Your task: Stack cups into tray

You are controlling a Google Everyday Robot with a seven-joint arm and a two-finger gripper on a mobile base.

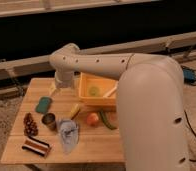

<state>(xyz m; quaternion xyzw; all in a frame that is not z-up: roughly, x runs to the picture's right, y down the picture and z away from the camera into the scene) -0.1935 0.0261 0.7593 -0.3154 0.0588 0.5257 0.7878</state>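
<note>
Fingers (pixel 54 90), state untellable, hang left of yellow tray (pixel 91 102) near table's (pixel 101 145) back edge.

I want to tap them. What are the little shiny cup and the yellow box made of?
The small grey cup looks like metal, going by its dull sheen. The yellow rectangular tray seems to be plastic: even bright colour, smooth walls. The gripper hangs just left of the tray.

Dim, warm-lit room. Light wooden counter (pixel 97 144) on a pale speckled floor (pixel 3 115). Behind, a dark wall (pixel 91 30) crossed by a pale rail (pixel 181 41). Black cable (pixel 192 134) on the floor at right. Gripper (pixel 58 89) well above the counter's back left part.
</note>
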